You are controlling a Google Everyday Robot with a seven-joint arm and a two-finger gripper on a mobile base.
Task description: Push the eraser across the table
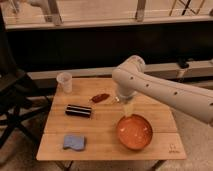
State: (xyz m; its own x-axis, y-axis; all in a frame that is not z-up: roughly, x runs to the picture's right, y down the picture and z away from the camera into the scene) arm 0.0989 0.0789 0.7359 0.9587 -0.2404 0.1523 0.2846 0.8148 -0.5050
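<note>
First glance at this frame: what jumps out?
The big white arm dominates, stretching in from the right over the wooden table, with its gripper pointing down just behind the bright orange bowl at front right. Left of centre lies the black eraser, well apart from the gripper. A light-blue pad sits at the front left and a clear cup at the back left corner.

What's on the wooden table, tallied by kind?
Black striped rectangular eraser: 1
Soft light-blue pad: 1
Small dark-red oblong thing: 1
Clear plastic cup: 1
Round orange-red bowl: 1
Small white thing, partly hidden behind the arm: 1
Total: 6
The tool hangs over the light wooden slatted table, at the bowl's far rim, right of the eraser.
</note>
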